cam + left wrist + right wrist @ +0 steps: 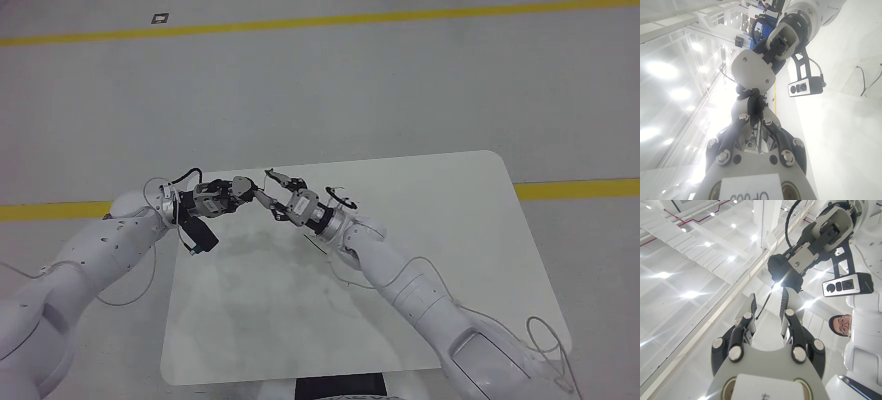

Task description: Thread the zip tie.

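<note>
Zip tie [764,304]: a thin black strip, held off the bench [450,250] in the air over its far left part. One end is gripped in the left claw [785,275]. The rest runs free and nearly straight from there into the gap of the right claw [768,296]. In the right wrist view the free length lies between the two ribbed fingers [754,303] and appears to touch neither. Whether the strip is threaded through its own head cannot be told.

Left claw [751,96]: closed narrow, its black-wrapped tips pinched together on the tie's end. In the top view this claw [245,189] comes in from the left side of the bench and points toward the other claw.

Right claw [268,190]: spread wide and holding nothing, with one finger on each side of the strip. Its arm comes up from the near right corner of the bench. The two claws meet tip to tip, very close together. Contact between them cannot be confirmed.

Bench: white top with rounded corners, standing on a grey floor marked with yellow lines [300,22].
</note>
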Robot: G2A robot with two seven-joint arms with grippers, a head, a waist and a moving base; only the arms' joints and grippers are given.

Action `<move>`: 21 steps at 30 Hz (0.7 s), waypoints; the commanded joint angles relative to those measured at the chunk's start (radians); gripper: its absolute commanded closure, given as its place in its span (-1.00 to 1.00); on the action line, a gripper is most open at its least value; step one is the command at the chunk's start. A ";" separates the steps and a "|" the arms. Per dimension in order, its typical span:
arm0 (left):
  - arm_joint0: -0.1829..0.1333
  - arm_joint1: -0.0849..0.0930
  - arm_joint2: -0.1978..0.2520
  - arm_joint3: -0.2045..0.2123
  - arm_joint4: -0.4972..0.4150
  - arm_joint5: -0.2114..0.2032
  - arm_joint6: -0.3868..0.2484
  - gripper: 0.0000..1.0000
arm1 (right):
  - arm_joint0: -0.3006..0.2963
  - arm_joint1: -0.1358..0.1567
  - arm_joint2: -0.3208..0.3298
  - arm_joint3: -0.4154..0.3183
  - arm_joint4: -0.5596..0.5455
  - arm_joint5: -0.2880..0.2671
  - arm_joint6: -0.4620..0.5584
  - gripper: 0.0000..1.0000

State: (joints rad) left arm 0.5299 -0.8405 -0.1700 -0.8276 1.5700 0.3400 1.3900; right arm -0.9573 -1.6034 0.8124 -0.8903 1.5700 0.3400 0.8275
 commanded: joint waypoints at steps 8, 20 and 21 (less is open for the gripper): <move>0.000 0.000 0.000 0.000 0.000 0.000 0.000 1.00 | 0.013 0.063 0.005 -0.050 -0.074 0.000 0.003 0.08; 0.000 0.000 0.000 0.000 0.000 0.000 0.000 1.00 | -0.050 0.117 0.101 -0.165 -0.359 -0.174 0.027 -1.00; 0.000 0.000 0.000 0.000 0.000 0.000 0.000 1.00 | -0.055 0.119 0.107 -0.171 -0.387 -0.211 0.026 -1.00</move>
State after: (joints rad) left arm 0.5299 -0.8405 -0.1700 -0.8276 1.5700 0.3400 1.3900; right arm -1.0090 -1.4859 0.9148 -1.0568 1.2083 0.1604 0.8546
